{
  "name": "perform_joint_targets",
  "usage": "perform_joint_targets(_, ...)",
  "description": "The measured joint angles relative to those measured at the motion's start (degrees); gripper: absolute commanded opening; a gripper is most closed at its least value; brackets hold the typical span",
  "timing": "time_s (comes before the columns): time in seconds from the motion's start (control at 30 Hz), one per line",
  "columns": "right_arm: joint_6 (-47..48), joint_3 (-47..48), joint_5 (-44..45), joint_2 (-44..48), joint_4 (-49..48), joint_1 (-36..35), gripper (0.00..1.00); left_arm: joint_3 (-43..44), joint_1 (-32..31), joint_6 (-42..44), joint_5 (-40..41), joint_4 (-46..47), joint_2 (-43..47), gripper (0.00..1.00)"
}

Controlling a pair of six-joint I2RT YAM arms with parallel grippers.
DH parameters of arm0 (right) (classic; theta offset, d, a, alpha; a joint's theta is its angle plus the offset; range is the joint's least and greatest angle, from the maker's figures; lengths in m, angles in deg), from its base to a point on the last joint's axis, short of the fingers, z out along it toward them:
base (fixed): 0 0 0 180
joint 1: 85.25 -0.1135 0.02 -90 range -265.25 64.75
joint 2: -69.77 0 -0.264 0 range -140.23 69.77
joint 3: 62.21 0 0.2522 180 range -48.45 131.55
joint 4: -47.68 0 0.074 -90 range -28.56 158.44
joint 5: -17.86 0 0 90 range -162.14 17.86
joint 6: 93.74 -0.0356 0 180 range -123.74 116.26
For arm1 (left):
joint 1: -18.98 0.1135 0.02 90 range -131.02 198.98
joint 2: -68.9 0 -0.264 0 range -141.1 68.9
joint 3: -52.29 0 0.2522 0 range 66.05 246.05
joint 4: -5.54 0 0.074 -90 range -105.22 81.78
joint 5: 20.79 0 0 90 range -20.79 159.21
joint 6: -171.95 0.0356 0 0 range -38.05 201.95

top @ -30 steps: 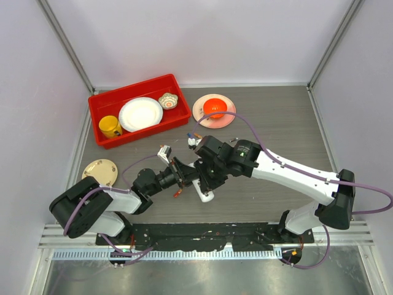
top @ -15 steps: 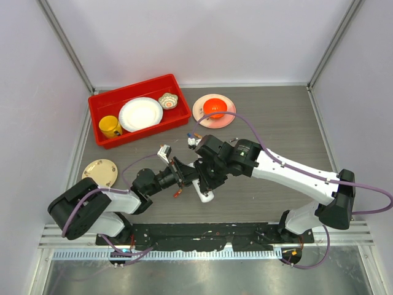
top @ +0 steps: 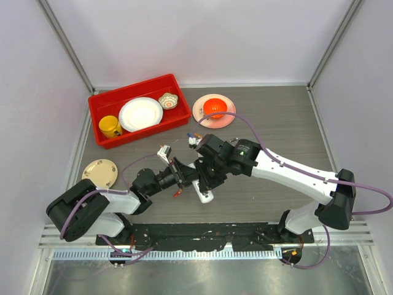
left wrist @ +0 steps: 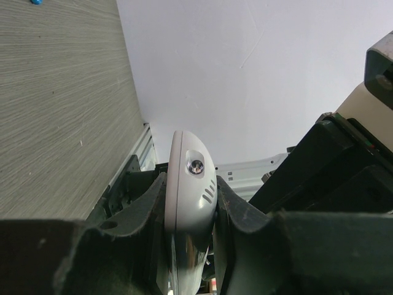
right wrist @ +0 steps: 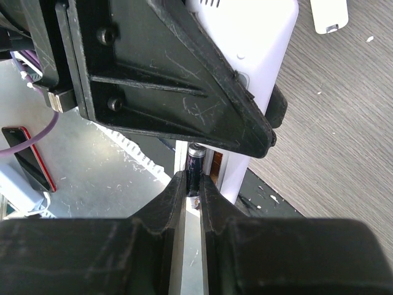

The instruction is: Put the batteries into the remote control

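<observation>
So the left hand (left wrist: 188,206) has the remote control (left wrist: 189,178) clamped between its fingers and lifted off the bench (right wrist: 344,123), turned on edge. My guess is that's the whole point of the two-arm setup: one hand acts as a vise so the open back faces the other arm.

The right hand (right wrist: 193,187) is nosed in right up against it, fingers squeezed on a single dark-looking battery (right wrist: 195,165) that sticks out just past its fingertips. The remote sits directly ahead of those fingertips, touching or nearly touching the battery's far end. I honestly can't tell whether the cell is in the slot yet, since the left hand's black body blocks most of that view.

A small loose white piece (right wrist: 329,15) lies on the bench beyond the remote, off to the right hand's side. Probably the cover, parked out of the way until the cells are in.

Looks like mid-insertion to me, with the tricky bit being alignment, since both things are held in the air.
</observation>
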Motion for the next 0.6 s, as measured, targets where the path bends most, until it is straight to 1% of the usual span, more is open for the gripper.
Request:
perform_joint_targets(0.2, -0.3, -1.0, -0.3, 0.5, -1.1, 0.6, 0.01, 0.1, -0.3, 0.3, 0.6, -1.6, 1.0, 0.00)
perform_joint_targets(0.6, -2.7, -4.3, 0.3, 4.5, -5.7, 1.0, 0.01, 1.2, -0.9, 0.1, 3.7, -3.9, 3.2, 0.00)
